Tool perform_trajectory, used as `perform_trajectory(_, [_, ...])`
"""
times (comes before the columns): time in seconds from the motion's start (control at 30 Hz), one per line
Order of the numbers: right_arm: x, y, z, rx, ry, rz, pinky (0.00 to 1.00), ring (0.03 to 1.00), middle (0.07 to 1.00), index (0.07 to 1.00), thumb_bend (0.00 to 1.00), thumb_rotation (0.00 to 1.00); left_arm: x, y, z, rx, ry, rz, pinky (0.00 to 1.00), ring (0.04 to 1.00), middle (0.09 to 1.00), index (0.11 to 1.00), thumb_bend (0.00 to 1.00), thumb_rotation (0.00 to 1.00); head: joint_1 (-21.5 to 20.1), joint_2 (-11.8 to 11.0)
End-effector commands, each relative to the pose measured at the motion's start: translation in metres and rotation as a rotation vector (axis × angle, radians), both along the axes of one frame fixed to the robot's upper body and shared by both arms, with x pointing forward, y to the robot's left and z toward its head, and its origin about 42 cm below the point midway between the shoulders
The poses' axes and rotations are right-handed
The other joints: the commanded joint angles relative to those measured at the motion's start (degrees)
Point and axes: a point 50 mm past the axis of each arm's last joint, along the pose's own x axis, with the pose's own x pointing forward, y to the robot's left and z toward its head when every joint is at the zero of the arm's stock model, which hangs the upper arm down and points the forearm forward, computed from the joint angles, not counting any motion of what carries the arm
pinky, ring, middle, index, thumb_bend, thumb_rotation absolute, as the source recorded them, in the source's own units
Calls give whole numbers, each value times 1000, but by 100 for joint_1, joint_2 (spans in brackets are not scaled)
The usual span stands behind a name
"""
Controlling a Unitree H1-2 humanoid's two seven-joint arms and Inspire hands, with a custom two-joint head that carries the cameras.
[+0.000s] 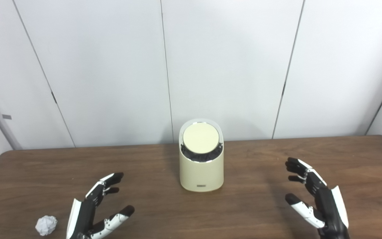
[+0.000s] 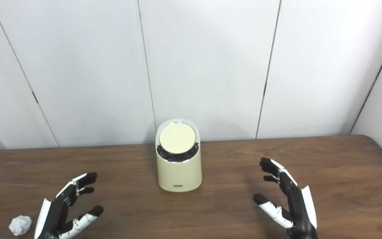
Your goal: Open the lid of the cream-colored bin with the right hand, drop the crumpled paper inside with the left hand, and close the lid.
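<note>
Your left hand (image 1: 95, 209) and right hand (image 1: 317, 199) hover spread and empty; the crumpled paper (image 1: 46, 225) lies just left of the left hand. Both views match. The lidded cream-colored bin (image 1: 201, 169) stands mid-surface, its small label unreadable.

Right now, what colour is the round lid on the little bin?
The round lid is pale cream-yellow, matching the bin; clearest in the left eye view.

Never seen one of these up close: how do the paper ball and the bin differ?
The paper ball is small, white and wrinkled; the bin is far bigger, cream and smooth. The ball lies at the table's near left edge beside the left hand; the bin stands upright mid-table between both hands. Both rest on the table, untouched.
</note>
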Motion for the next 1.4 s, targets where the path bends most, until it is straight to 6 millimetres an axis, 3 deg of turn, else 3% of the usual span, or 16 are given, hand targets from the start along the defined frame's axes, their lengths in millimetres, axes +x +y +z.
perform_trajectory(0.0, [-5,10,-10,18,3,11,694,781,786,786,745,738,-2,4,0,29,-28,-2,714,799,802,776,869,528,-5,6])
perform_trajectory(0.6, [-5,7,-5,37,-3,10,708,790,788,792,756,720,-1,1,1,23,-25,-2,729,805,805,777,873,524,17,-2])
perform_trajectory(0.7, [-1,3,3,24,-8,1,760,824,827,835,740,701,0,-1,0,17,-25,-7,720,801,805,780,868,511,15,-29])
perform_trajectory(0.87, [10,0,22,-25,-5,-20,747,818,837,858,775,683,0,-2,-1,18,-27,-1,723,803,802,776,873,524,14,-38])
perform_trajectory(0.97, [19,-1,32,-35,-7,-22,763,819,832,862,834,668,0,-3,-1,25,-28,0,716,798,803,779,868,530,22,-35])
perform_trajectory(1.1, [31,4,48,-24,-14,-1,760,828,842,863,902,664,1,-4,-1,22,-29,0,712,798,803,779,869,530,27,-47])
perform_trajectory(1.37, [58,14,83,-96,-42,15,769,836,845,856,939,706,2,-7,-2,16,-30,1,716,798,801,770,862,528,24,-71])
